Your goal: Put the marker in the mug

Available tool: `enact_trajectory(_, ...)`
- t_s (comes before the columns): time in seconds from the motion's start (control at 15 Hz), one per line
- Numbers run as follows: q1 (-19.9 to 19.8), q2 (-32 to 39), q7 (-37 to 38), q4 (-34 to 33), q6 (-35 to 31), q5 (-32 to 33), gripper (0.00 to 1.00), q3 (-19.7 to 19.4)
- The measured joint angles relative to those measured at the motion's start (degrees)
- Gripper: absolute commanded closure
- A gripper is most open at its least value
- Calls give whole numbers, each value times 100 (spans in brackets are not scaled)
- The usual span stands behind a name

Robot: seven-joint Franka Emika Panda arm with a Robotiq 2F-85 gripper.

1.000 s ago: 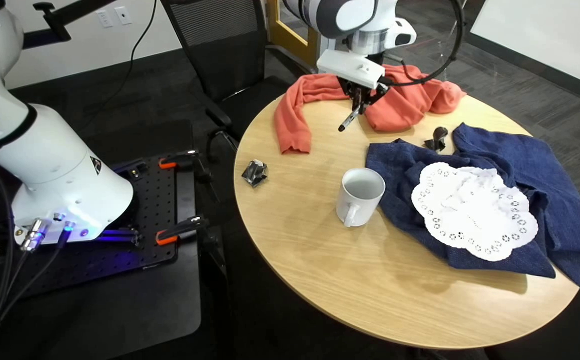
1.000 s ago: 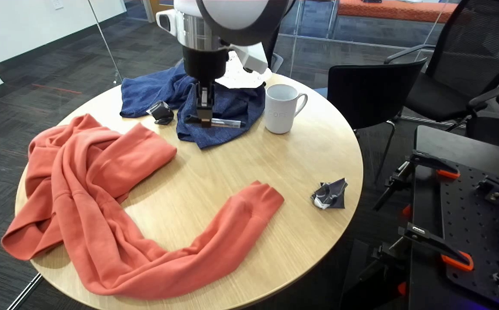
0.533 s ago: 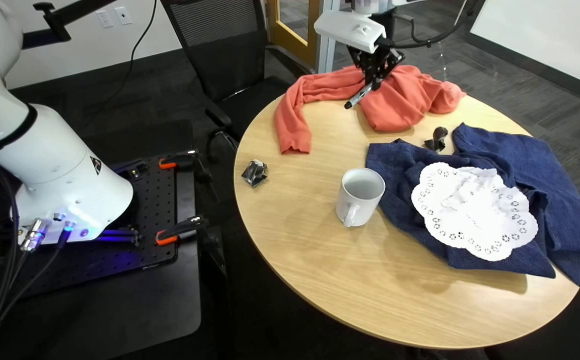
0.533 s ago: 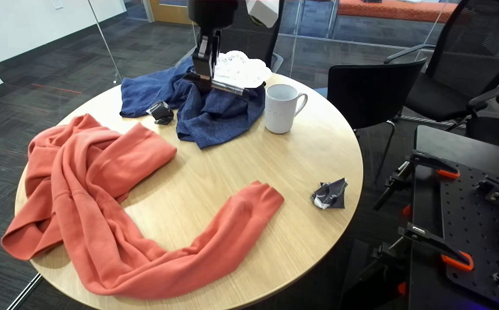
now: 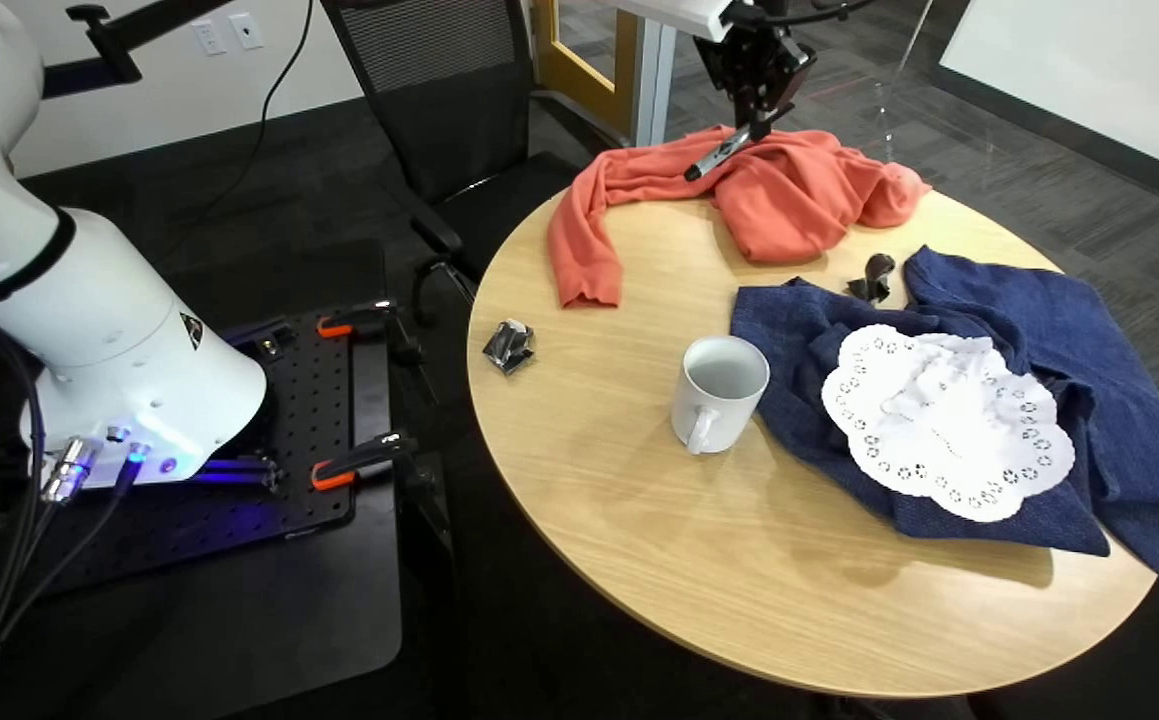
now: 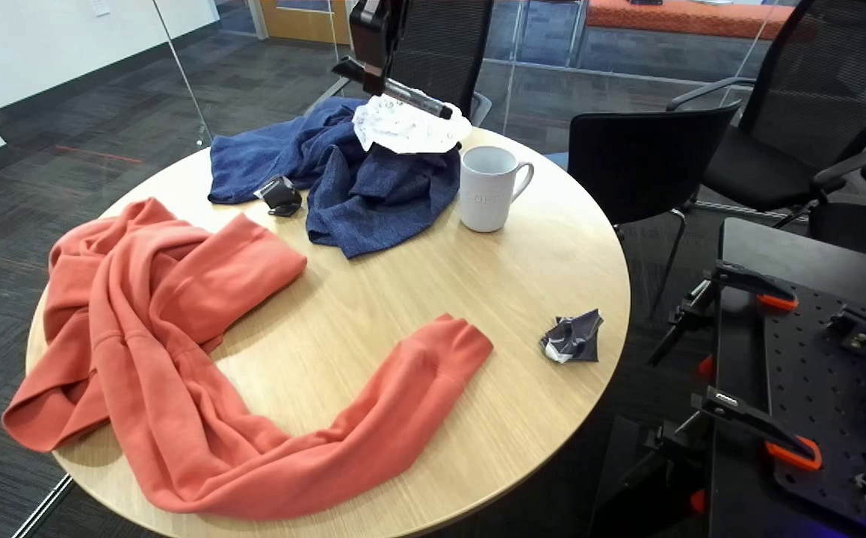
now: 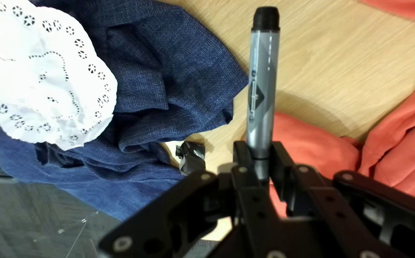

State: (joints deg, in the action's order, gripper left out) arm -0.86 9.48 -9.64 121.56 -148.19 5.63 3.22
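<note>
The marker is a grey pen with black ends; it shows in both exterior views (image 5: 721,153) (image 6: 418,97) and in the wrist view (image 7: 263,82). My gripper (image 7: 259,152) is shut on it near one end, with a finger on each side. The gripper also shows in both exterior views (image 5: 757,125) (image 6: 374,78), raised above the table. The marker is tilted, its grey end sticking out to one side and lower. The white mug (image 5: 714,415) stands upright on the table, handle to the side, also in an exterior view (image 6: 486,198). The mug is out of the wrist view.
On the round wooden table (image 5: 589,450) lie a red sweatshirt (image 6: 149,336), blue denim cloth (image 6: 380,205) beside the mug, and a white doily (image 5: 949,420) on the cloth. A small dark clip-like object (image 6: 279,196) and a crumpled black wrapper (image 6: 573,336) also lie there.
My gripper has risen well above the table with the marker held in it. The marker has tilted more. The mug and cloths have not moved.
</note>
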Motion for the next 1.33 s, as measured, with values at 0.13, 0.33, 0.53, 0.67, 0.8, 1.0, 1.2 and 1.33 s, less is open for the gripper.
enact_trajectory(0.13,6,-142,0,109,0,-1,81,0)
enact_trajectory(0.33,10,-176,0,147,0,-1,81,1)
enact_trajectory(0.53,11,-176,0,153,0,-1,95,0)
enact_trajectory(0.67,11,-163,-1,152,0,0,95,-1)
enact_trajectory(0.8,11,-140,60,152,-22,29,95,-27)
enact_trajectory(1.0,24,-117,604,152,-139,351,95,-143)
enact_trajectory(1.2,104,-80,1460,152,-297,969,95,-343)
enact_trajectory(1.33,189,-50,2154,152,-365,1506,95,-502)
